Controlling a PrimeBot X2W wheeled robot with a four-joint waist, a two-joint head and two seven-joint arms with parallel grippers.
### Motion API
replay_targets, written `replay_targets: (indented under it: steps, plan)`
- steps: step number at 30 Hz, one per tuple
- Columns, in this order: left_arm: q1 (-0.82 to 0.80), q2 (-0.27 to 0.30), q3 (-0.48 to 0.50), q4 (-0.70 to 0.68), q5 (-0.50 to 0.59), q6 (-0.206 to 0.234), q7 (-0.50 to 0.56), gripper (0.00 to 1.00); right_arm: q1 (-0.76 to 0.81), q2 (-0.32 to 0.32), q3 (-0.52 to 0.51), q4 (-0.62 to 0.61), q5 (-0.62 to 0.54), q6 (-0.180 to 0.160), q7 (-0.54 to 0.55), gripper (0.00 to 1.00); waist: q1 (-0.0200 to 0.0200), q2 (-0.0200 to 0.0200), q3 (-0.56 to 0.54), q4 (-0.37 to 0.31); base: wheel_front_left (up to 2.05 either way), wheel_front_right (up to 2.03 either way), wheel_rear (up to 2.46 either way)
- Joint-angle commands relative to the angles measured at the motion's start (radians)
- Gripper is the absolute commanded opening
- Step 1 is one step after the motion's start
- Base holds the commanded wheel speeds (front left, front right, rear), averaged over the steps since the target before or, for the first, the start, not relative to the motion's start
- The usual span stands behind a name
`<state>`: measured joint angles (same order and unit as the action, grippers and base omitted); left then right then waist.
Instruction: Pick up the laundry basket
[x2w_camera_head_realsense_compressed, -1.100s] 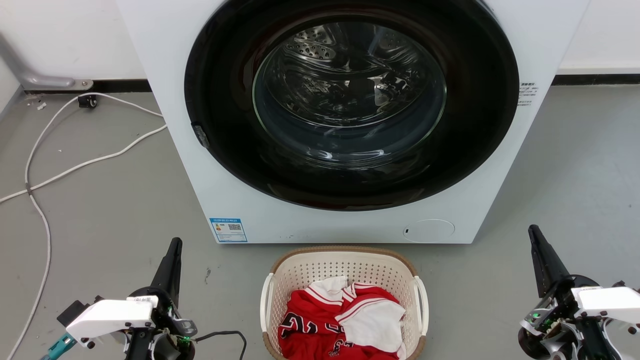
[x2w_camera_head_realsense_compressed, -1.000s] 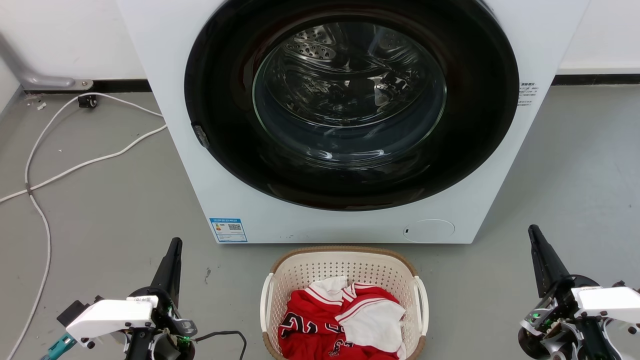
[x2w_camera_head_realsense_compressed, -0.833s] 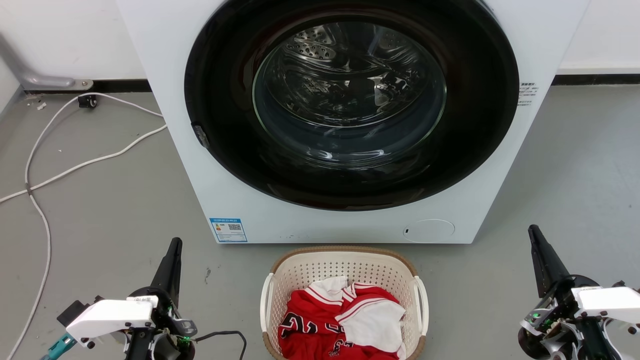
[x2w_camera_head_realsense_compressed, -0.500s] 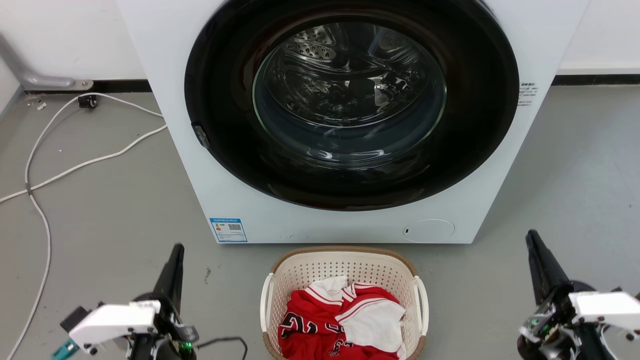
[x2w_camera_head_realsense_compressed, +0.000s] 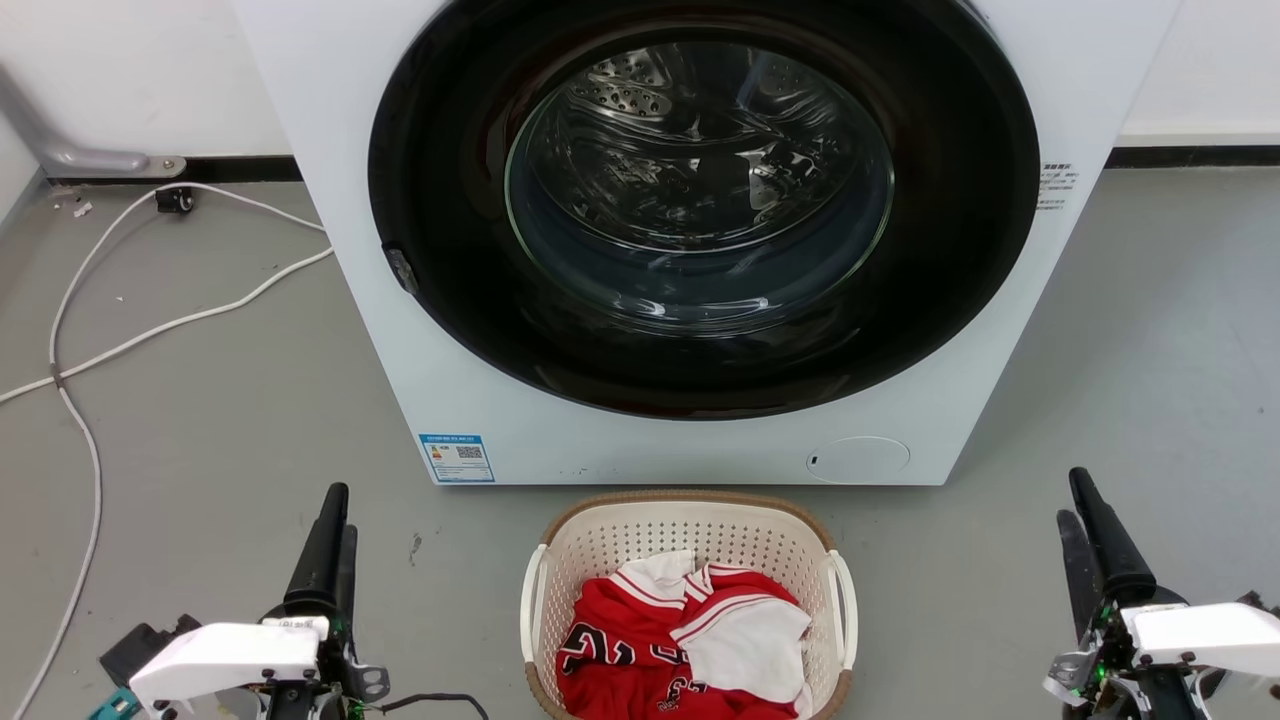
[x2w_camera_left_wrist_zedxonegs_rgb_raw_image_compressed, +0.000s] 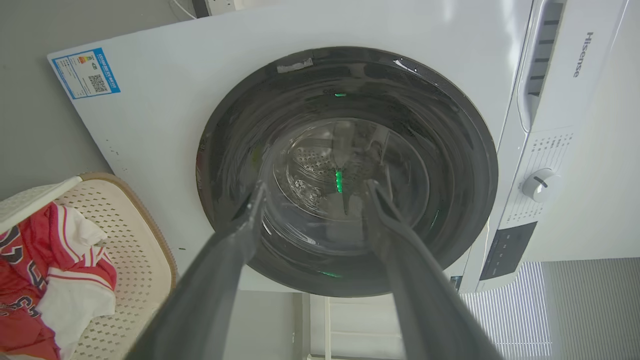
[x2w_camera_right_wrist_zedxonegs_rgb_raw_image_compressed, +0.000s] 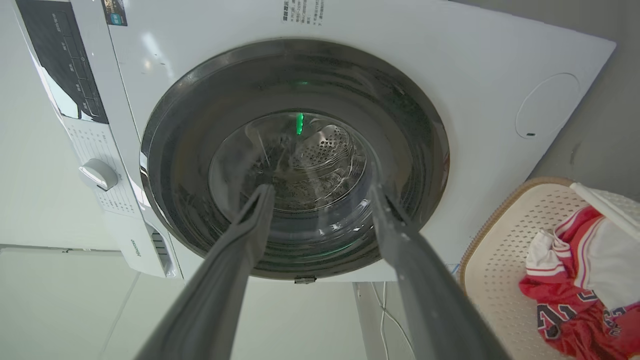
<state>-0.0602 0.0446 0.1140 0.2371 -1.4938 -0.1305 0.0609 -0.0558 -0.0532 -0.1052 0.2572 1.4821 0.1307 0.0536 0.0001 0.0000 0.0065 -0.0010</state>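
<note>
Head view is showing left gripper and right gripper lowering, jaws apart (empty), beginning the reach for the laundry basket between them.

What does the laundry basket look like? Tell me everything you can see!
The laundry basket is cream-white plastic full of little holes, rounded-rectangular, with a brown woven-look rim and a white handle on each side. It stands upright on the grey floor in front of the washing machine, holding crumpled red-and-white clothes. The left gripper and right gripper are apart from it.
</note>
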Motion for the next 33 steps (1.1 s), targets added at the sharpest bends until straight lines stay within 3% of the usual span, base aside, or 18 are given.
replay_targets:
  steps: [1,19,33]
  plan:
    - [-0.020,0.003,0.006,-0.031,0.035,0.002,-0.010,1.00,-0.017,-0.002,-0.004,-0.030,-0.044,0.000,-0.009,1.00,0.0000,0.0000,0.001,0.000,0.00,0.00,0.00]
    - [-0.011,0.004,-0.063,-0.129,0.417,0.054,-0.086,1.00,0.003,-0.001,0.037,-0.130,-0.509,0.000,-0.084,1.00,0.0000,0.0000,0.007,-0.003,0.00,0.00,0.00]
    - [0.008,0.005,-0.094,-0.167,0.649,0.069,-0.137,1.00,0.023,0.000,0.047,-0.148,-0.770,0.000,-0.133,1.00,0.0000,0.0000,0.009,-0.006,0.00,0.00,0.00]
